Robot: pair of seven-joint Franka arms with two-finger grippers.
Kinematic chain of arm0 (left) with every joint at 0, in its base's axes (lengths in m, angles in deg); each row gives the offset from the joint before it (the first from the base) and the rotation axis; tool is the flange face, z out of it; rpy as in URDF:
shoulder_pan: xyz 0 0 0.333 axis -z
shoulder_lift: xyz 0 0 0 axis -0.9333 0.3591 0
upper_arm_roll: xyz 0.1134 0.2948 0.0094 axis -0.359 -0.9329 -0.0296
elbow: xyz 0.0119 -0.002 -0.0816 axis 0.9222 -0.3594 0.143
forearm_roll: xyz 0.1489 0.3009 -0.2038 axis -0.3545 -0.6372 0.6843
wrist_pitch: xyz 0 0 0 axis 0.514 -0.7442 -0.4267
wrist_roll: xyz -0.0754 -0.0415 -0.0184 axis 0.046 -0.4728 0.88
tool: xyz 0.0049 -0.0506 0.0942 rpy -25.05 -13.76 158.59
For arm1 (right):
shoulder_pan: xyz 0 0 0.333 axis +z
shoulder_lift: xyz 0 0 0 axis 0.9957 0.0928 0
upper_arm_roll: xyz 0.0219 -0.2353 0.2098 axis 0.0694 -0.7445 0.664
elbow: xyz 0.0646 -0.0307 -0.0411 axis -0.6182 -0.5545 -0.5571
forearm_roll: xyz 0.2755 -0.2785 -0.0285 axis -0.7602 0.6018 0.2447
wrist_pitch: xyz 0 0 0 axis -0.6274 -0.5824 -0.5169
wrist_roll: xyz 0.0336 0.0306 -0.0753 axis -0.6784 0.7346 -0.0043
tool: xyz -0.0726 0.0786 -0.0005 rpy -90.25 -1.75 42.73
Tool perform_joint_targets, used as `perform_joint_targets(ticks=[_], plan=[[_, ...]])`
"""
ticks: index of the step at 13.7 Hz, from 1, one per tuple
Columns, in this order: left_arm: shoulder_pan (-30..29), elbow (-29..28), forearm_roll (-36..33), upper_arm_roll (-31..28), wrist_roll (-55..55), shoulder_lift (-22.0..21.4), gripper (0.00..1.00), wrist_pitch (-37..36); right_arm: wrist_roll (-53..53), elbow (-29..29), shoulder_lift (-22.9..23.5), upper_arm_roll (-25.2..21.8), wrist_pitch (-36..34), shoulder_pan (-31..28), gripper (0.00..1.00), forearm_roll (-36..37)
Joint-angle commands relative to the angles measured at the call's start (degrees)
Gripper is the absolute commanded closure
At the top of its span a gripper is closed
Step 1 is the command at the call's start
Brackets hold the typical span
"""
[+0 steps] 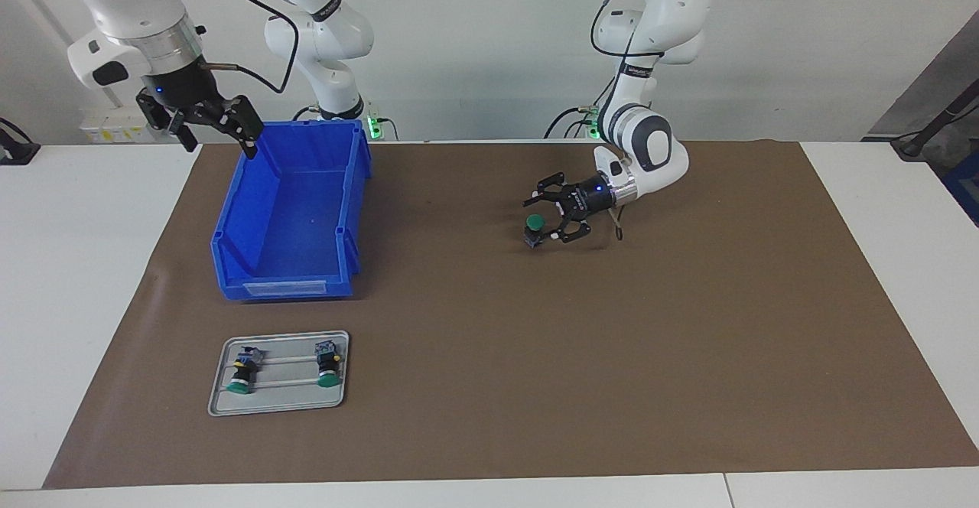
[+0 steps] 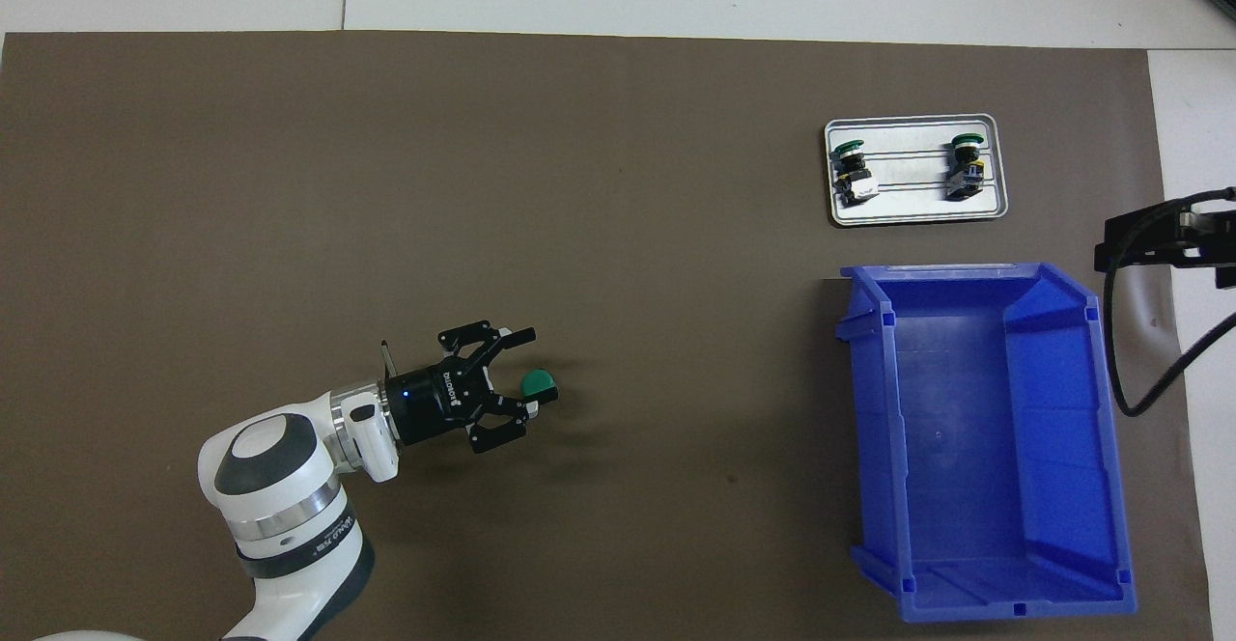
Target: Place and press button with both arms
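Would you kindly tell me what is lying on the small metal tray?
Two green-capped buttons lie on their sides on the metal tray, apart from each other. Whatever is beneath them is covered.

Three green-capped buttons [image 1: 535, 230] (two on tray [image 1: 222, 401]), one blue bin [image 1: 284, 217], two arms [image 1: 650, 141]

open brown mat [image 1: 612, 355] mid-table, blue bin [image 1: 294, 213] and tray [image 1: 279, 374] crowding right arm's end
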Motion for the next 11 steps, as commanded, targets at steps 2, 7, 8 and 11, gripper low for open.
perform_joint_targets(ticks=[2,7,8,11], plan=[[-4.8,0.7,-9.0,-0.1,-9.1,-6.5,0.18,4.1,-1.4,-0.4,-0.3,0.4,-0.1,-0.5,0.0,0.2],[-11.9,6.4,-31.1,-0.1,-21.0,-7.1,0.19,4.8,-1.4,-0.4,-0.3,0.4,-0.1,-0.4,0.0,0.2],[-13.0,8.6,-37.4,-0.1,-26.0,-7.1,0.19,4.4,-1.3,-0.4,-0.3,0.4,-0.1,-0.4,0.0,0.2],[-12.6,15.6,-53.6,0.0,-43.9,-6.6,0.19,4.6,-1.4,-0.4,-0.3,0.4,-0.1,-0.4,0.0,0.2]])
